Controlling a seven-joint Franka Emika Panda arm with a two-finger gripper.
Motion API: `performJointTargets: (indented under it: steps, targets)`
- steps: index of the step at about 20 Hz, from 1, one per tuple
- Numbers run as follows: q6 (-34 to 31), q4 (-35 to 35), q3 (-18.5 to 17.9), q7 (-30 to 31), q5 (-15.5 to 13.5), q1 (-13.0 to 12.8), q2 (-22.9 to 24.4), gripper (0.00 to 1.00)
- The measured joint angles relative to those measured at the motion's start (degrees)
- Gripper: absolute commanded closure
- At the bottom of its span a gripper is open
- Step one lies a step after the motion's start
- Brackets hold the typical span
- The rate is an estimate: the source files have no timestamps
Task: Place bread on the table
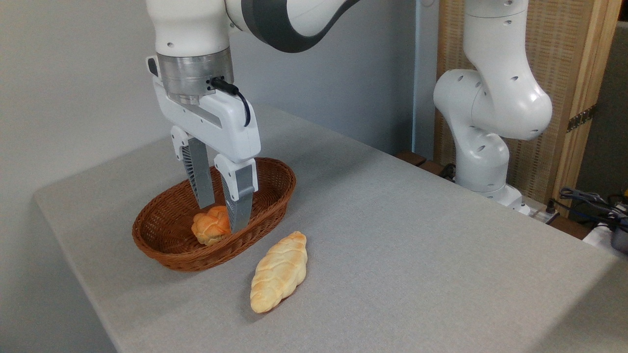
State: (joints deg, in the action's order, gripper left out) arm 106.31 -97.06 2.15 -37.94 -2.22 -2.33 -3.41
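Tool [223, 218] hangs over the wicker basket [162, 235] at centre left of the frame, fingers spread with a gap between them, the right one just in front of the knotted bun [210, 226]. Whether either finger touches the crust I cannot tell. Judged step: closing in to grasp; next it needs to straddle the bun, squeeze, lift clear of the rim and set it on the grey tabletop [417, 235], away from the pale braided loaf [278, 270] lying beside the basket

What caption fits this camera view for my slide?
Claw hangs over the wicker basket at the small bun; braided loaf lies on the table.
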Motion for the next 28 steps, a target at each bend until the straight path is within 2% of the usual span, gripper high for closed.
performJointTargets:
  steps: [16,19,22,28]
  targets:
    - [0.0,0.0,0.6,0.0,0.0,0.0,0.0,0.00]
    - [0.0,-0.2,2.5,3.2,0.0,0.0,-0.2,0.00]
    - [0.0,-1.7,6.3,6.3,0.0,-0.1,-0.8,0.00]
    - [1.6,-3.3,10.1,6.9,-3.5,-0.2,-3.2,0.00]
